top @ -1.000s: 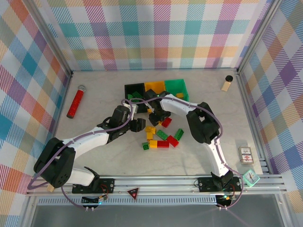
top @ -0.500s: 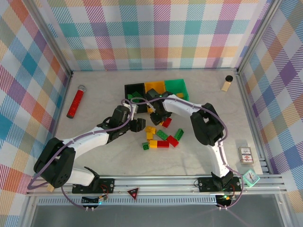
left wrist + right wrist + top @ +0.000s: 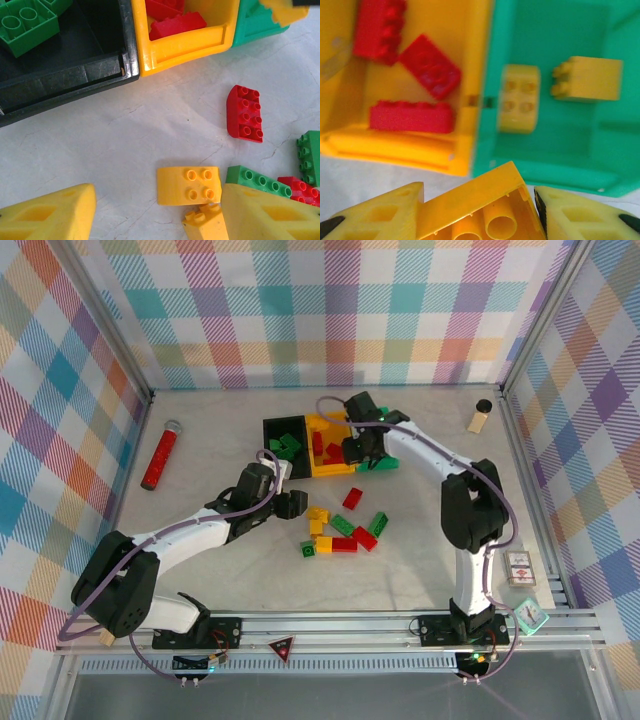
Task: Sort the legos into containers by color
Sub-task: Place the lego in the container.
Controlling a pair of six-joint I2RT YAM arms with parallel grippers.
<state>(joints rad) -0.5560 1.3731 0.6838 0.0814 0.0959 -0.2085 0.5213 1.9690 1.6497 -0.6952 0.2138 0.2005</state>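
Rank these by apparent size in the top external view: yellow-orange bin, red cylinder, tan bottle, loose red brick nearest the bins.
1. yellow-orange bin, the widest area.
2. red cylinder, longer but far narrower.
3. tan bottle, then the red brick, which looks smaller.

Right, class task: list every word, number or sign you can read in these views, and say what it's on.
No text here is readable.
Small box with red-and-white label: print too small to read.
Red triangle sign: symbol too small to read.
Teal clock: numerals too small to read.
Red lego: no legible lettering on the studs.
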